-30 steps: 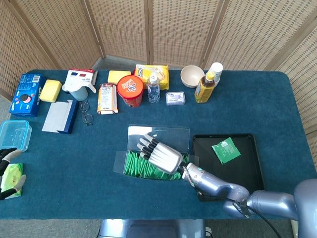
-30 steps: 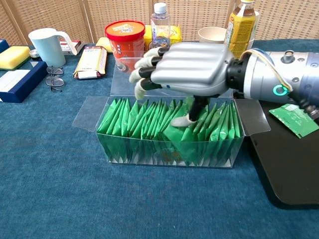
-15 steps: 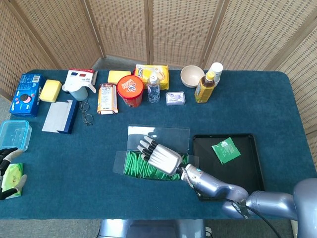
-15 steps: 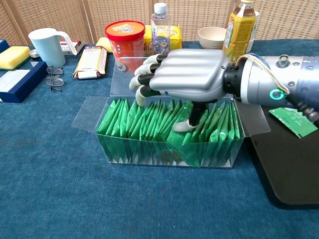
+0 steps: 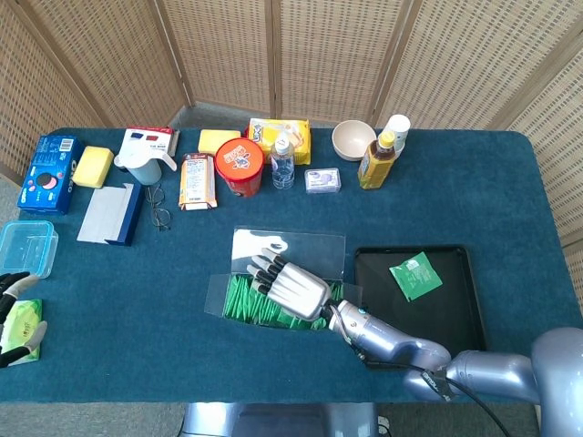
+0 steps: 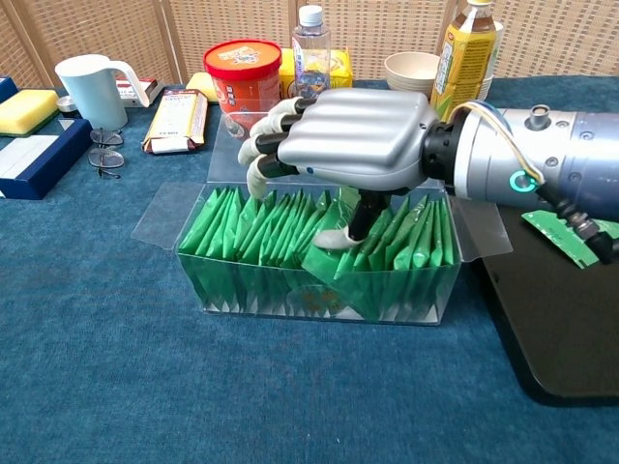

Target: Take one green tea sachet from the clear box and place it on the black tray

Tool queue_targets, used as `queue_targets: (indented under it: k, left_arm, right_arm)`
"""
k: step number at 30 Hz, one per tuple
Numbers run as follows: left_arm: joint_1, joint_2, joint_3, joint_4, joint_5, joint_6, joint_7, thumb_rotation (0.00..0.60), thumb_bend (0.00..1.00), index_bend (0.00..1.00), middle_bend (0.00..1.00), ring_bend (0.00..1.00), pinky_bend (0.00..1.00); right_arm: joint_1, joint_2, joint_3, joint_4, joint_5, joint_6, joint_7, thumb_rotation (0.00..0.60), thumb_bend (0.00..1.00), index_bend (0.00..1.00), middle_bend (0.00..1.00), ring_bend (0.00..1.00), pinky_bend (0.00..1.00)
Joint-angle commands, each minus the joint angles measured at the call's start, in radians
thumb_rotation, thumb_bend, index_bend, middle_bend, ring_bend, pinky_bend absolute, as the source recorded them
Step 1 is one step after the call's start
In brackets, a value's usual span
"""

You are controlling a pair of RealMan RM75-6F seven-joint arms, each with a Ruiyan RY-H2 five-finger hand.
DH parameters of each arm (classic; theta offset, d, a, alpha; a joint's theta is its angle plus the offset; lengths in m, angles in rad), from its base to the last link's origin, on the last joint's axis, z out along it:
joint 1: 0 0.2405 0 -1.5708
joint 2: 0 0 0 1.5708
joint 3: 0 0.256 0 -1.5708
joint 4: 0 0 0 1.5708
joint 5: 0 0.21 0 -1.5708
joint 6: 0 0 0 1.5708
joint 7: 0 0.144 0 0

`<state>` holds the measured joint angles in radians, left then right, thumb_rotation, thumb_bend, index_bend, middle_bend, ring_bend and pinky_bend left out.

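A: Sachets?
B: Green sachets (image 6: 280, 232) packed upright in clear box (image 6: 314, 295), just left of black tray (image 5: 455, 309); one sachet (image 5: 415, 275) lies on it.
A: Hands?
B: Right hand (image 6: 348, 143) covers the box, thumb among sachets, grip hidden. Left hand (image 5: 11, 289) cropped, unclear.
A: Change?
B: Box slid slightly left.

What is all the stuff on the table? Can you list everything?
clear box: 1, centre, full of green sachets
tray: 1, black, right, holds one sachet
tub: 1, red, back
bottles: 2, back
bowl: 1, cream, back
mug: 1, pale blue, back left
sponges: 2, yellow, back
glasses: 1, by mug
right hand: over box, thumb among sachets
left hand: far left edge, above a green packet
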<state>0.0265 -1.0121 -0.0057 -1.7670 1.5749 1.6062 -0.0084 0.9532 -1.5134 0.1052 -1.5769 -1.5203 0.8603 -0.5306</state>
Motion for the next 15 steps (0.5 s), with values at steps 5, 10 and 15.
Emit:
queue_targets:
  k: [5, 10, 15]
  left_arm:
    - [0.001, -0.001, 0.001, 0.004, -0.001, 0.000, -0.003, 0.600, 0.30, 0.19, 0.18, 0.13, 0.25]
    - [0.000, -0.002, 0.000, 0.007, -0.001, -0.002, -0.005, 0.600, 0.30, 0.19, 0.18, 0.13, 0.25]
    - [0.000, -0.001, -0.001, 0.008, -0.002, -0.001, -0.005, 0.600, 0.30, 0.19, 0.18, 0.13, 0.25]
  right_arm:
    - [-0.005, -0.014, -0.001, 0.014, -0.014, 0.023, 0.024, 0.497, 0.44, 0.25, 0.14, 0.07, 0.03]
    - [-0.011, -0.024, -0.004, 0.022, -0.020, 0.037, 0.037, 0.496, 0.48, 0.27, 0.15, 0.08, 0.03]
    - [-0.013, -0.025, -0.007, 0.027, -0.023, 0.040, 0.045, 0.496, 0.50, 0.33, 0.16, 0.08, 0.03]
